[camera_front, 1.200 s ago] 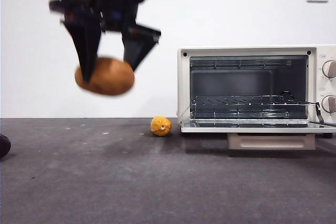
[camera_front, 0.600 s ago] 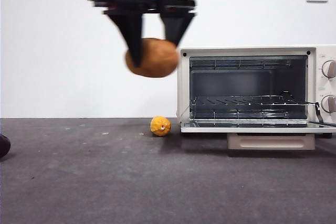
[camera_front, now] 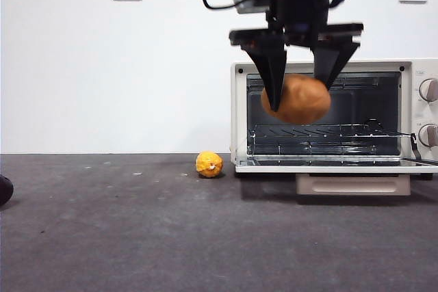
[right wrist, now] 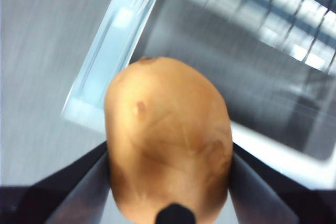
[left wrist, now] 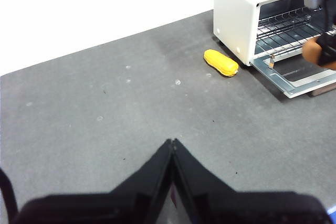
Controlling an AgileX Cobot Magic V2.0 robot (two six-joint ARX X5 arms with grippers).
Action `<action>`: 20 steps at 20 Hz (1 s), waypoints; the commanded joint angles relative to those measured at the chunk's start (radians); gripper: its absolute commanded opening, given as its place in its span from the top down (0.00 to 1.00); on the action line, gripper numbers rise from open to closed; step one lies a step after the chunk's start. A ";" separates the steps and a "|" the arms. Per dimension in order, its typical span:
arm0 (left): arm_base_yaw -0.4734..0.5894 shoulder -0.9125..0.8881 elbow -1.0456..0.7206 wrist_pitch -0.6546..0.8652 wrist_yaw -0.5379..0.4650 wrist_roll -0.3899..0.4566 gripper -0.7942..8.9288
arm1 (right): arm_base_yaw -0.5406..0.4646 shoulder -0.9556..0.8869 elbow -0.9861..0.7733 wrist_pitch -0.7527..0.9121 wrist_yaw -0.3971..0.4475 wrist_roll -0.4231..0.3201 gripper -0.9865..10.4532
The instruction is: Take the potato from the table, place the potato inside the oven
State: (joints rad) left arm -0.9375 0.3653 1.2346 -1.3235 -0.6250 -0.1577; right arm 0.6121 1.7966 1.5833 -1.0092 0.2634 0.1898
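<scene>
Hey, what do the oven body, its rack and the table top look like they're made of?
Oven: likely painted sheet metal; smooth, even cream finish with crisp edges.
Rack: bare metal wire; thin, shiny grey rods.
Table: unclear, maybe a felt-like or rough mat covering; dark grey, matte, speckled, no shine.

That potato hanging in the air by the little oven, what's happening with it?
The right tool is clamped on the potato and holds it in the air in front of the oven, whose door lies open with the wire rack showing. The left tool is shut and waits over the table. A small yellow lump lies beside the oven.
</scene>
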 commanded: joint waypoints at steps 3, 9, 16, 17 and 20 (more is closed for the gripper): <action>-0.026 0.002 -0.006 0.004 -0.006 0.000 0.92 | -0.069 0.011 -0.031 0.175 0.003 0.072 0.89; -0.048 0.008 -0.006 0.004 -0.034 -0.030 0.92 | -0.128 0.013 -0.031 0.265 0.003 0.073 0.89; -0.082 0.010 -0.006 0.004 -0.060 -0.074 0.92 | -0.171 0.028 -0.031 0.332 0.004 0.079 0.89; -0.087 0.010 -0.006 0.004 -0.060 -0.079 0.92 | -0.178 0.034 -0.031 0.339 0.005 0.080 0.89; -0.097 0.010 -0.006 0.004 -0.060 -0.082 0.92 | -0.188 0.055 -0.031 0.361 0.002 0.096 0.89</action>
State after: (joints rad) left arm -1.0309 0.3740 1.2346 -1.3235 -0.6811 -0.2291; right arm 0.4213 1.8404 1.5631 -0.6529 0.2649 0.2680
